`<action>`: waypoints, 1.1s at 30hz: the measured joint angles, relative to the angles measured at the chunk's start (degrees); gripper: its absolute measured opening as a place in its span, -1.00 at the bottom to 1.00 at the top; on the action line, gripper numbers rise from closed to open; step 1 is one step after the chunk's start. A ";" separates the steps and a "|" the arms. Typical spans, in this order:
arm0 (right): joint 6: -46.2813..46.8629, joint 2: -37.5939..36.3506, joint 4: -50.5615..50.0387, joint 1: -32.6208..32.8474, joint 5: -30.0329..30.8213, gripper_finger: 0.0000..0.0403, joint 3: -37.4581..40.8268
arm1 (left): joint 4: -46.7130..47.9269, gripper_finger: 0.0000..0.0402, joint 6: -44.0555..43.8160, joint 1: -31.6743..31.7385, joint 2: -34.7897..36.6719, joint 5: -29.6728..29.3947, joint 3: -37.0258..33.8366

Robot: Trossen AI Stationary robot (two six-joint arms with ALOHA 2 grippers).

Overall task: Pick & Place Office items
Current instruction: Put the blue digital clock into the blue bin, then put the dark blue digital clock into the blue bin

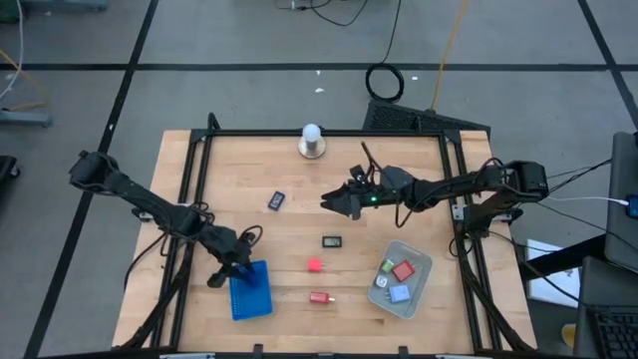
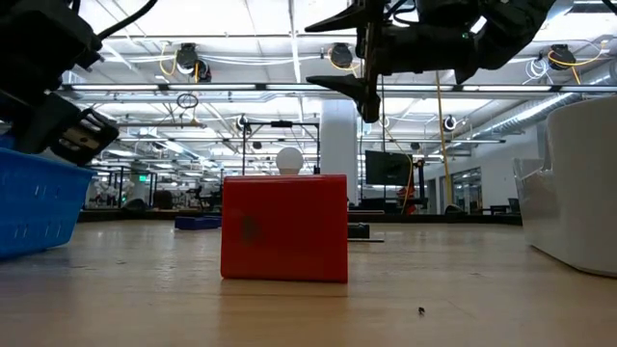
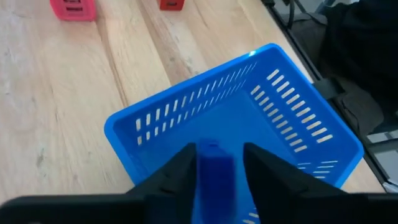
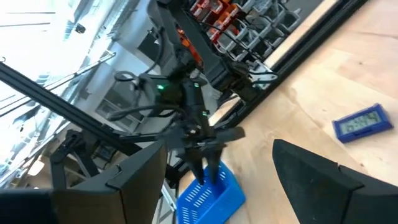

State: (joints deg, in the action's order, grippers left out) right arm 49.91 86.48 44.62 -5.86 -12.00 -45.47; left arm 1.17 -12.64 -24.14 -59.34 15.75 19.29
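My left gripper [image 1: 234, 261] hangs over the far left corner of the blue slotted tray [image 1: 251, 291], opening around a small blue block [image 3: 213, 171] just above the tray's floor [image 3: 249, 118]. My right gripper [image 1: 334, 199] stands open and level above the table's middle, with nothing between its fingers. Lying flat on the wood are a dark labelled rectangle [image 1: 276, 200], a black rectangle [image 1: 332, 240], a pink block [image 1: 315, 265] and a red block [image 1: 320, 297]. The low view shows the red block [image 2: 284, 226] close up. My left gripper is letting go of the blue block, opening its two fingers. The fingers slant down from the table's left side. The block is lifted clear, over the inside of the blue tray; its lower end is hidden behind the fingers.
A clear grey bin [image 1: 401, 279] at the near right holds a red block [image 1: 403, 269], a blue one [image 1: 399, 293] and small pale bits. A white ball on a metal base [image 1: 312, 140] stands at the far edge. Black frame rails [image 1: 194, 199] border the table.
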 joint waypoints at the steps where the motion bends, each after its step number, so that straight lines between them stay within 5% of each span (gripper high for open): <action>1: -0.04 -0.01 0.25 0.14 -0.07 0.40 0.00 | -0.03 -0.30 -0.31 0.00 -0.22 -0.34 0.00; 23: -1.14 -0.03 -0.21 2.86 0.05 0.40 0.00 | -9.42 -0.14 3.03 1.84 3.72 -2.45 0.00; 33: -2.97 -0.01 -0.26 5.01 0.19 0.40 -0.02 | -1.70 -0.14 1.92 7.30 14.59 -22.61 0.00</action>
State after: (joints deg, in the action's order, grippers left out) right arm 46.94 86.48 44.36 -0.85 -11.81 -45.49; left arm -0.53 -10.72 -16.84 -44.75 -6.85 19.29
